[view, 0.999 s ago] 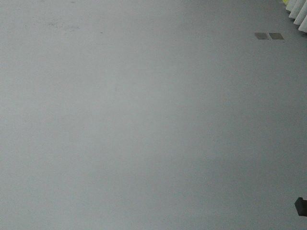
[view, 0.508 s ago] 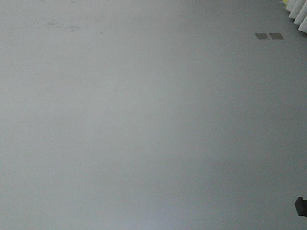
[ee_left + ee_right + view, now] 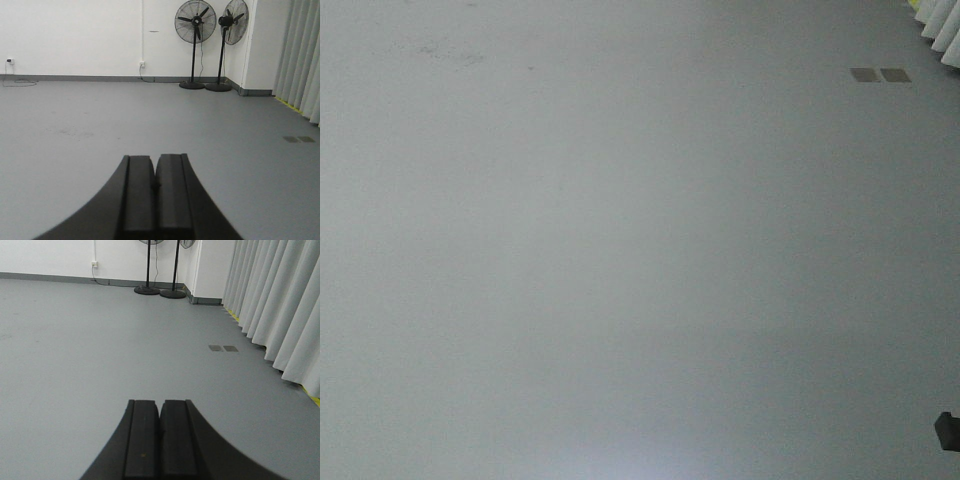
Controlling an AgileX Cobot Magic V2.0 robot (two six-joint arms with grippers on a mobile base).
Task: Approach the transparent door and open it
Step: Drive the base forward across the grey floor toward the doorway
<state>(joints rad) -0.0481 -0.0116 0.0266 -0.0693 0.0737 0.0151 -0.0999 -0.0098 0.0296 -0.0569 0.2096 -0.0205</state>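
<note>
The transparent door is out of view in every frame. My left gripper [image 3: 155,159] is shut and empty, its black fingers pressed together above bare grey floor. My right gripper [image 3: 160,402] is also shut and empty over the same floor. The front view shows grey floor [image 3: 620,250], two floor plates, a curtain edge and a small black robot part [image 3: 947,431] at the lower right edge.
Two black pedestal fans [image 3: 196,45] stand in the far right corner against a white wall [image 3: 75,35]; their bases also show in the right wrist view [image 3: 159,290]. Pale pleated curtains [image 3: 275,310] run along the right side. Two floor plates [image 3: 223,348] lie near them.
The floor plates and curtain edge stay almost fixed in the front view; a faint brighter patch appears at the bottom edge. Nothing else visibly moves.
</note>
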